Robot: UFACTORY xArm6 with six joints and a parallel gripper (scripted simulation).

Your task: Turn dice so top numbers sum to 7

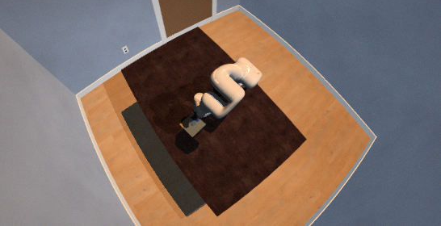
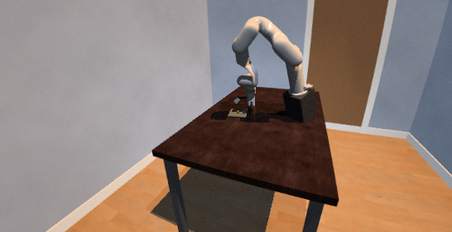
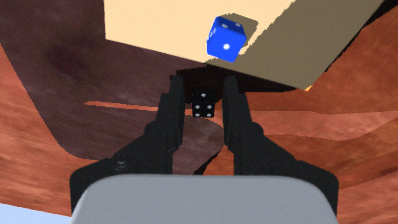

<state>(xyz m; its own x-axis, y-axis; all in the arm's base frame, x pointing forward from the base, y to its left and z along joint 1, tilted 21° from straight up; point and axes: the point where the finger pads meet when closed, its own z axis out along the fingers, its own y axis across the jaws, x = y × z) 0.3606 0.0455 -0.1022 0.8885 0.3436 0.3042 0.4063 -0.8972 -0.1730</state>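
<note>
A tan mat lies on the dark brown table. A blue die (image 3: pixel 226 38) sits on the mat near its edge, with a one-pip face toward the wrist camera. A black die (image 3: pixel 202 103) lies in shadow just at the mat's near edge, showing several white pips; I cannot tell whether it rests on the mat. My gripper (image 3: pixel 203 91) points down with a finger on each side of the black die, with gaps on both sides, so it is open. A small orange die (image 1: pixel 181 125) shows at the mat's corner. The mat also shows in the exterior view (image 2: pixel 238 113).
The arm's dark base block (image 2: pixel 300 105) stands on the table to the right of the mat. The table edge lies a little beyond the mat on the wall side.
</note>
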